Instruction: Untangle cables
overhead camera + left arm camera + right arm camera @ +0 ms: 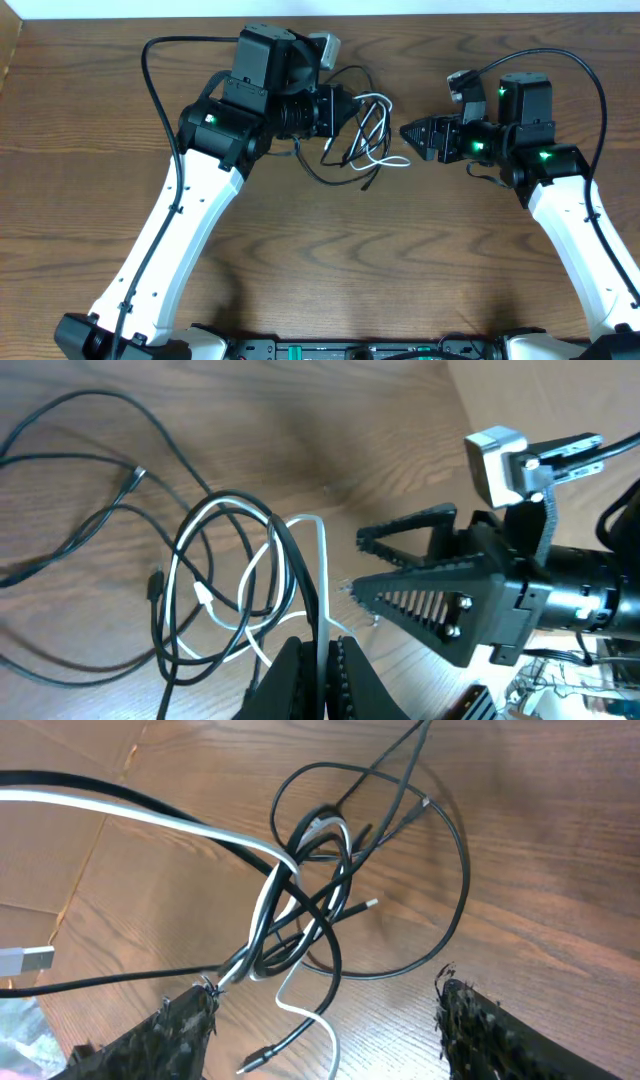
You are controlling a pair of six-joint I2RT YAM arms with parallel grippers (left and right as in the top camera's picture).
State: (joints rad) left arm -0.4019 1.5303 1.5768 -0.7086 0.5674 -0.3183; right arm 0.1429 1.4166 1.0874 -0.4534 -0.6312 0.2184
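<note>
The white cable and the black cable hang knotted together in the air between my two grippers. My left gripper is shut on a white strand with a black strand beside it, and its fingertips pinch them just above the tangle. My right gripper is open and empty, pointing at the tangle from the right; it also shows in the left wrist view. In the right wrist view its jaws straddle the knot. A black plug end lies between them.
Thick black arm wires arch over the left arm and the right arm. A small camera module sits on the right wrist. The left wrist's silver camera shows at the left edge. The table's back edge is close behind.
</note>
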